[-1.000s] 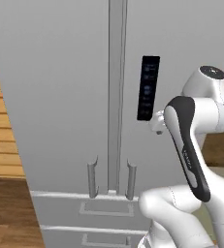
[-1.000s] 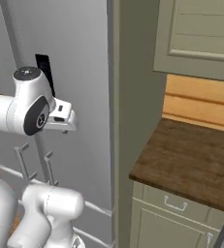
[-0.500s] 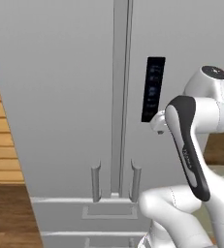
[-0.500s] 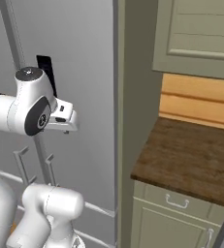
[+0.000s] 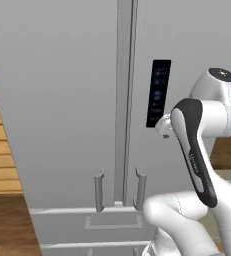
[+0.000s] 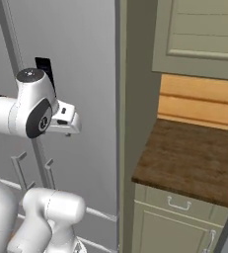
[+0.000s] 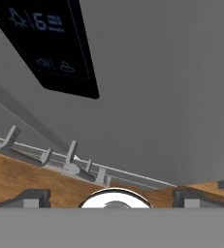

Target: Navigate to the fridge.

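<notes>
The fridge (image 5: 62, 100) stands right in front of me, its light-grey doors taking up most of my left base view, with the seam between the two doors running down near the middle. Its black display panel (image 5: 158, 93) sits on the right-hand door, at about 1 o'clock from the view's centre, just beside my upper arm. The paired bar handles (image 5: 118, 192) end at about 6 o'clock, above the top drawer (image 5: 82, 224).

In my hand view the same display panel (image 7: 48, 41) lies at 11 o'clock and the handles (image 7: 70, 162) at 7 o'clock, over a wooden floor (image 7: 16, 177).

My gripper (image 7: 111, 197) shows its two fingertips (image 7: 31, 197) at the bottom edge, set wide apart with nothing between them.

In my right base view, an olive-green cabinet (image 6: 204, 34) hangs at 2 o'clock of the fridge side, above a dark wooden counter (image 6: 189, 163) at 4 o'clock.
</notes>
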Motion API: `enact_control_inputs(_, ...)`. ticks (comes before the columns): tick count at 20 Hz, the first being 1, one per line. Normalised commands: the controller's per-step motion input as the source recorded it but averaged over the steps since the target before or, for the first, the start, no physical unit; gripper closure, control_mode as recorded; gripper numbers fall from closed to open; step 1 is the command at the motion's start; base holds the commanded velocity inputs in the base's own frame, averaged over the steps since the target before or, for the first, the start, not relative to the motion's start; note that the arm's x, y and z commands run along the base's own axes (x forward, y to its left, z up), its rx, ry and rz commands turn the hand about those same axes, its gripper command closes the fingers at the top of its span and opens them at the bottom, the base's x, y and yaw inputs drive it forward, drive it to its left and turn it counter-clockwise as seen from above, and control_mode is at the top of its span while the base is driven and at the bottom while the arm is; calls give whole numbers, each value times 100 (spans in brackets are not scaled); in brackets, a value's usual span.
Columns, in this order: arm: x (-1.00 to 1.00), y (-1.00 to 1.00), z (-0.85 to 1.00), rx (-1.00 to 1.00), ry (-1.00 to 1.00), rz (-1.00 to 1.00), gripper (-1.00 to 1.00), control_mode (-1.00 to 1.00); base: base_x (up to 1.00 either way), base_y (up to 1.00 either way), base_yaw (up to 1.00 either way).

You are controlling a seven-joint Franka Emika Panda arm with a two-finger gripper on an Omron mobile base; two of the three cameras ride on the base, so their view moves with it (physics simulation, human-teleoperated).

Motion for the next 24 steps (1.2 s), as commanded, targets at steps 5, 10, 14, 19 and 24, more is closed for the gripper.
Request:
enact_control_inputs(5, 0, 0, 0, 0, 0, 0, -100, 100, 100, 13, 19)
enact_control_inputs(10, 0, 0, 0, 0, 0, 0, -100, 100, 95, 18, -19)
enact_control_inputs(14, 0, 0, 0, 0, 0, 0, -100, 100, 46, 48, -89)
enact_control_inputs(19, 0, 0, 0, 0, 0, 0, -100, 100, 58, 57, -83)
enact_control_inputs(24, 0, 0, 0, 0, 0, 0, -100, 100, 56, 98, -46)
